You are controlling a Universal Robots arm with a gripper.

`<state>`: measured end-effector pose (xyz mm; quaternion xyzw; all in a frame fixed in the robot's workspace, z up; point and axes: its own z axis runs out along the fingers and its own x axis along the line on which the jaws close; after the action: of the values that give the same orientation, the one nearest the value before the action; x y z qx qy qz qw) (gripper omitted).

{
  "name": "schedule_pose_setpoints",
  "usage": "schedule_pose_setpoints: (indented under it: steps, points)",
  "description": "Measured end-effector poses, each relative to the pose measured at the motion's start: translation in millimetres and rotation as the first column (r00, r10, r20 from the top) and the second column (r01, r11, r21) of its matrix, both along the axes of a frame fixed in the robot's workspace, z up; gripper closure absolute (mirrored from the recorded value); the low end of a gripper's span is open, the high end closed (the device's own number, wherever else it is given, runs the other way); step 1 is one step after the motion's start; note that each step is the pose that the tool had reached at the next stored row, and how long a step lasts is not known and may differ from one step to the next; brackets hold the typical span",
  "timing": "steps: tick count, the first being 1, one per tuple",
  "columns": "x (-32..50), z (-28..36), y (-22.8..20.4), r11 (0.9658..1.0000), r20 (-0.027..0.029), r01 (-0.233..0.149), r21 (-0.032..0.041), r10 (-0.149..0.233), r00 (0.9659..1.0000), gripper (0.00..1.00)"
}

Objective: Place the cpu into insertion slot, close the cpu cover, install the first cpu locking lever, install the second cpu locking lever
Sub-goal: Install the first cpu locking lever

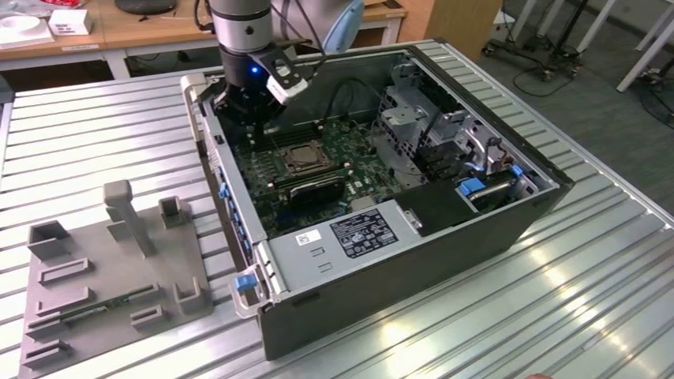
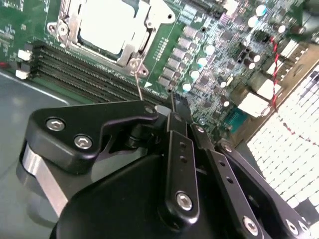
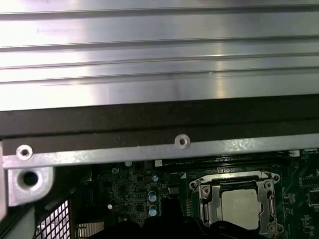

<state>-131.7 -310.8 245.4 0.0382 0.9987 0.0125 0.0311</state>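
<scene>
Ribbed metal table (image 1: pixel 95 142) carrying an open computer case (image 1: pixel 421 260). Inside it, the gripper (image 2: pixel 174 103) hangs above the motherboard (image 2: pixel 209 40), fingers drawn together on nothing, just beside an upright wire lever (image 2: pixel 138 79). The cpu (image 2: pixel 107 27) lies in its socket, framed by the lowered cpu cover (image 2: pixel 67 30).

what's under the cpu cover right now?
The cpu: its pale top shows through the open centre of the cpu cover. The chip's edges and the socket beneath are hidden by the cover.
</scene>
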Motion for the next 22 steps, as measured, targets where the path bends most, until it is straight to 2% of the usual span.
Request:
schedule_pose_setpoints:
  steps: [2,6,11,18,22]
  points:
    - [0.0,0.0,-1.5,1.0000,0.0001,0.000,0.0001,0.000,1.0000,0.89]
    - [-0.1,0.9,-1.6,1.0000,0.0001,0.000,0.0023,0.000,1.0000,0.89]
    - [-0.1,11.0,-1.7,1.0000,0.0001,0.000,0.0029,0.000,1.0000,0.89]
    - [-0.2,11.1,-1.7,1.0000,0.0002,0.000,0.0031,0.000,1.0000,0.89]
    - [-0.2,7.6,-1.6,1.0000,0.0003,0.000,0.0032,0.000,1.0000,0.89]
